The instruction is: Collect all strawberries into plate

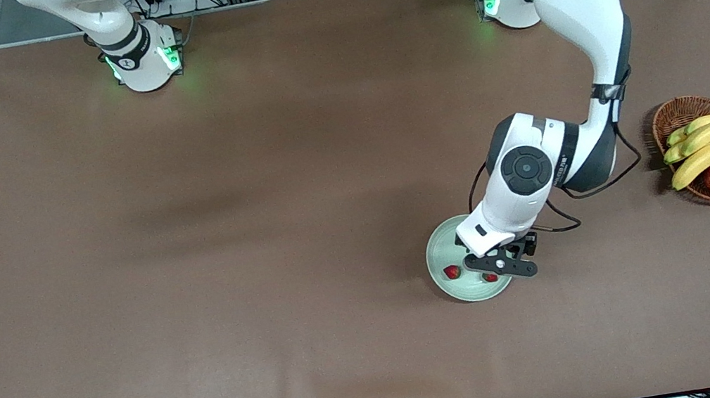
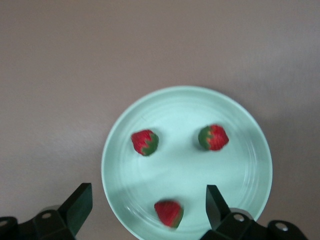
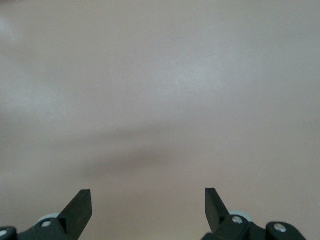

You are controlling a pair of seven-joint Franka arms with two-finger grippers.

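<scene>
All three strawberries (image 2: 145,142) are being shown lying apart inside the plate (image 2: 250,150), which is sitting on the desk (image 1: 193,253) toward the left arm's end, a little in front of the middle. The left gripper (image 2: 145,207) is being held over the plate, fingers (image 2: 80,202) spread and empty. A straight lift is being called for, judging by the nearest berry. The right gripper (image 3: 147,207) is being kept waiting, fingers spread, over bare desk.

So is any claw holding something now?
No. Left claw is open above the plate with three strawberries; right claw is open, empty.
</scene>
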